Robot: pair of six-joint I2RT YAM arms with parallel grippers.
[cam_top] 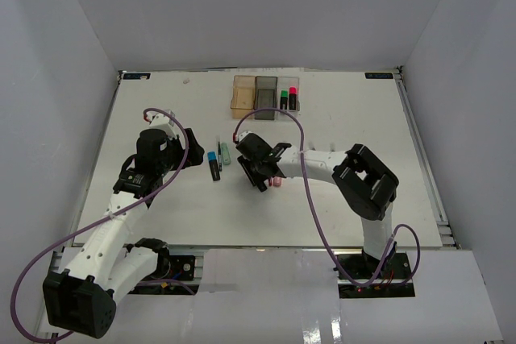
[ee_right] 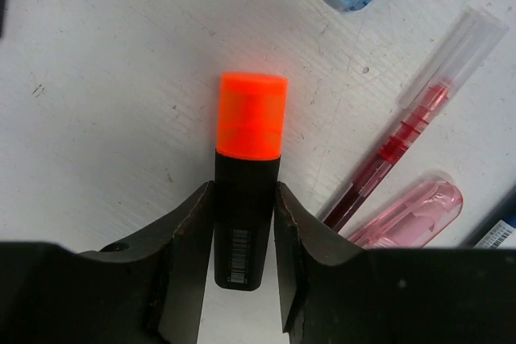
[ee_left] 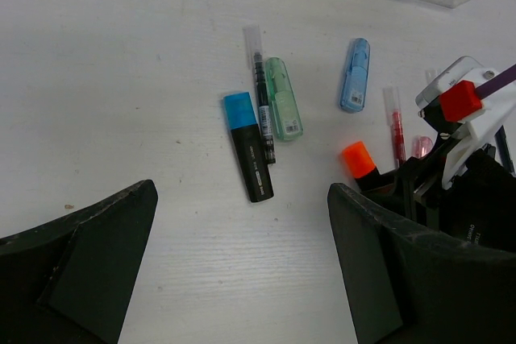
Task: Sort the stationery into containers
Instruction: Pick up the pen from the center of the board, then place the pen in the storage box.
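1. Orange-capped highlighter [ee_right: 247,175] lies flat mid-table [cam_top: 355,199], black body pinched on both sides by the right gripper [ee_right: 244,199]
2. In the right wrist view, the red pen [ee_right: 403,138] and pink highlighter [ee_right: 411,211] lie near its right side without touching it; bare table on its left
3. Containers [cam_top: 264,96] in a row near the far edge, side by side and touching
4. Left gripper [ee_left: 242,191] spread wide, holding nothing, over the blue-capped highlighter [ee_left: 248,147]; mint highlighter [ee_left: 284,98] just beyond

White table [cam_top: 355,118] carries three joined bins [cam_top: 243,98] near its far edge; mid-table lie a blue-capped highlighter [ee_left: 247,147], mint highlighter [ee_left: 284,109], pastel-blue highlighter [ee_left: 355,75] and red pen [ee_left: 396,125]
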